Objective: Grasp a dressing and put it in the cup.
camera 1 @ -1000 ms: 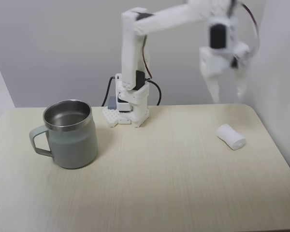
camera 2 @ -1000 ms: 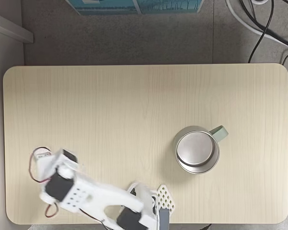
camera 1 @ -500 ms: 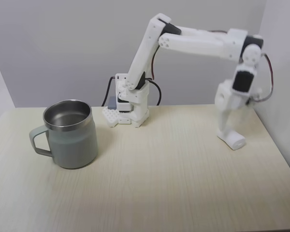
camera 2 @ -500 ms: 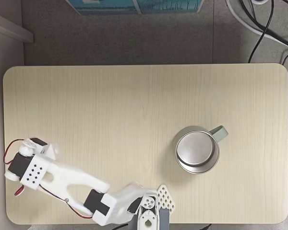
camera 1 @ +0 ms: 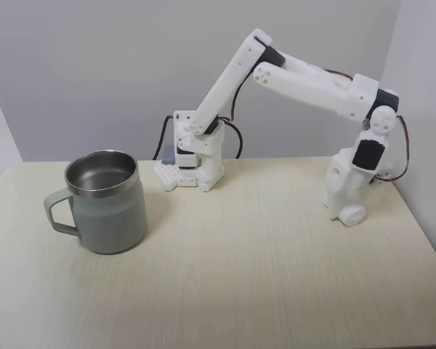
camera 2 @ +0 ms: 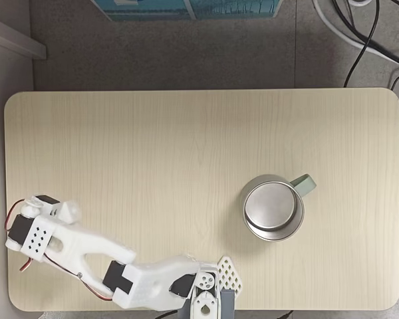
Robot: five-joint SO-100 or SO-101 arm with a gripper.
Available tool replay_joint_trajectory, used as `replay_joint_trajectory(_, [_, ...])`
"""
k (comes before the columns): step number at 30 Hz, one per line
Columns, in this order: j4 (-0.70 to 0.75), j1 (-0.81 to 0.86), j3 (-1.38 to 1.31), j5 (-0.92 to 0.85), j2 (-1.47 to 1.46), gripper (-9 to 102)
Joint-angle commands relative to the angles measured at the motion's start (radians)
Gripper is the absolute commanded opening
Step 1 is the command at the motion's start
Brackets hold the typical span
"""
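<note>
A white robot arm (camera 1: 305, 80) stands at the back edge of a pale wooden table (camera 1: 240, 269). In the fixed view from the front, the arm reaches out to the right and bends down, so that its gripper (camera 1: 346, 211) is low on the table near the right edge. The roll (camera 1: 354, 215), a small white gauze cylinder, lies on the table at the gripper's tip, touching it. The fingers are down around the roll, but white on white makes it impossible to tell whether they are clenched on it or loose.

In the fixed view from above, the gripper (camera 2: 61, 211) sits near the table's left edge, with the roll (camera 2: 70, 212) showing as a small rounded white end beside it.

The cup (camera 1: 107, 211), a grey-green metal mug with a shiny inside, stands upright well apart from the roll, on the left in the front view and at right of centre (camera 2: 274, 211) from above.
</note>
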Motion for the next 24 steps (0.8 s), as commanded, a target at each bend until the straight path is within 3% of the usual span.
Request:
replay_joint_trajectory(1, [-0.018, -0.012, -0.005, 0.023, -0.002, 7])
replay_joint_trajectory(4, [-0.025, -0.012, 0.002, 0.031, -0.006, 0])
replay_joint_trajectory(14, [-0.025, -0.012, 0.011, 0.054, -0.072, 0])
replay_joint_trajectory(24, [0.133, -0.012, 0.173, 0.103, -0.252, 0])
